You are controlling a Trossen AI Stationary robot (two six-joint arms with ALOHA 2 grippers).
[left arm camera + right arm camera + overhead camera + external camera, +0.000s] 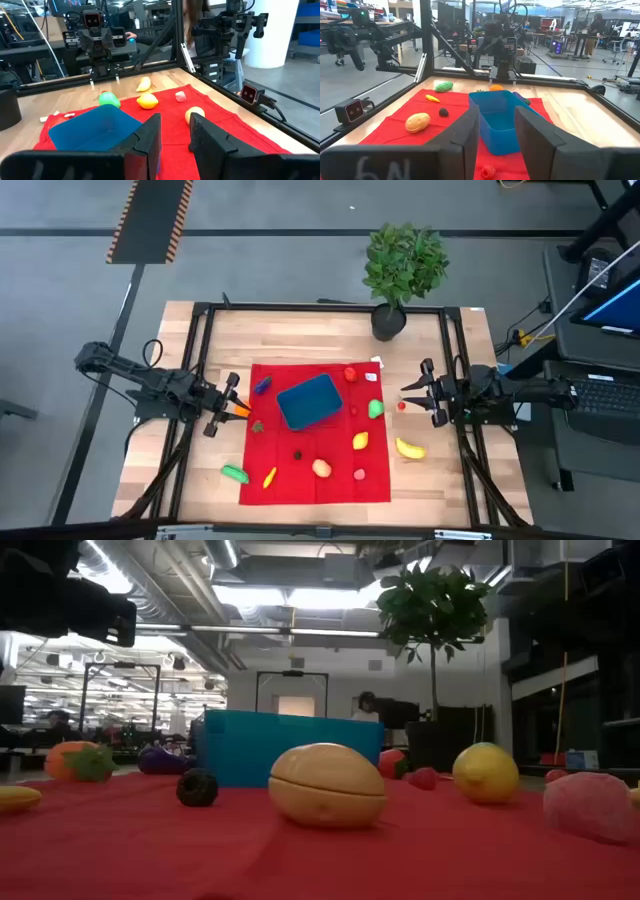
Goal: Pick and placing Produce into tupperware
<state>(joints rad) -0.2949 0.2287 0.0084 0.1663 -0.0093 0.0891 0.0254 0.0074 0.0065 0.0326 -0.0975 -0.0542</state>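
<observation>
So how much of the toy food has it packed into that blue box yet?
None that I can see. The blue box looks empty inside, and the toy food, like the banana, lemon and potato, lies around it, mostly on the red cloth. The left hand and right hand hover at either side, holding nothing. Everything is still left to pack.

tupperware (309, 401) on cloth (375, 482), produce (361, 441) around

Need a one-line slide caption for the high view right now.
Blue tupperware sits empty on the red cloth, produce scattered around it, left gripper and right gripper flanking.
</observation>
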